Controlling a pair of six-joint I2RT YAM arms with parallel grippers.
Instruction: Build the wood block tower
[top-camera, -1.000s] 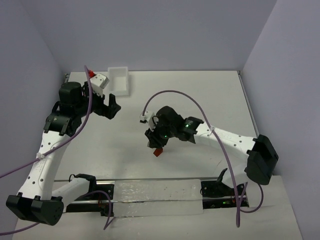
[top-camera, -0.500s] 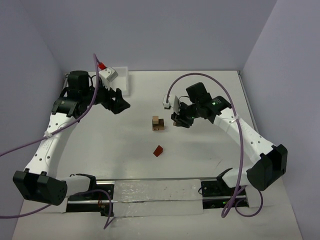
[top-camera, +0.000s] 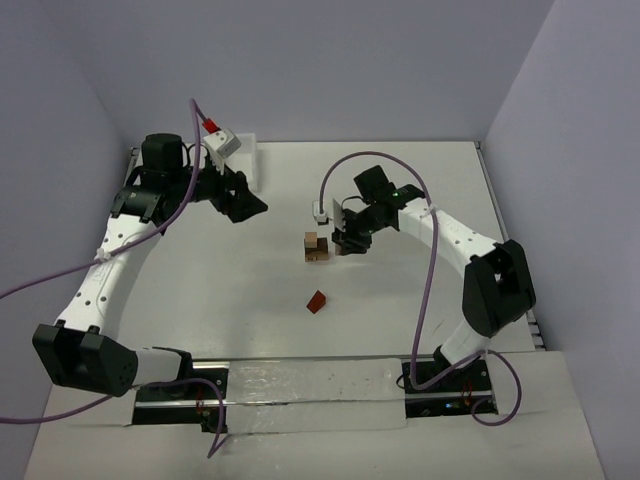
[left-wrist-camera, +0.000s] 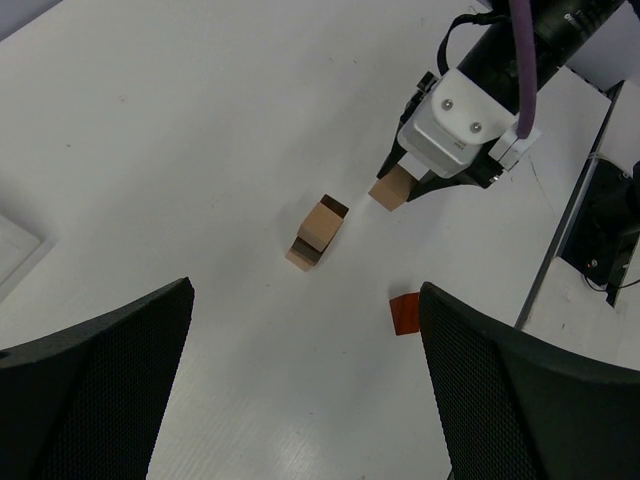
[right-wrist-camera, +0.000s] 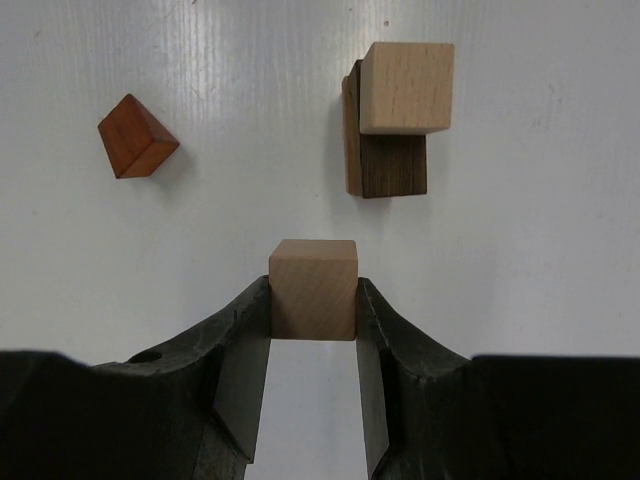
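The wood block tower (top-camera: 317, 246) stands mid-table: a light tan cube (right-wrist-camera: 405, 88) on a dark brown block (right-wrist-camera: 388, 166). It also shows in the left wrist view (left-wrist-camera: 318, 230). My right gripper (top-camera: 342, 241) is just right of the tower and shut on a second light tan cube (right-wrist-camera: 313, 290), also seen in the left wrist view (left-wrist-camera: 389, 190). A reddish-brown wedge block (top-camera: 316, 301) lies alone nearer the arms. My left gripper (top-camera: 246, 204) is open and empty, off to the tower's left, with wide-spread fingers (left-wrist-camera: 100, 400).
A white plastic bin (top-camera: 247, 160) stands at the back left, partly behind my left arm. A purple cable loops above the right arm. A rail with a clear plate (top-camera: 310, 392) runs along the near edge.
My right arm has left the spot over the reddish-brown wedge and swung back to the tower's right, then edged closer to it. My left arm has reached further right.
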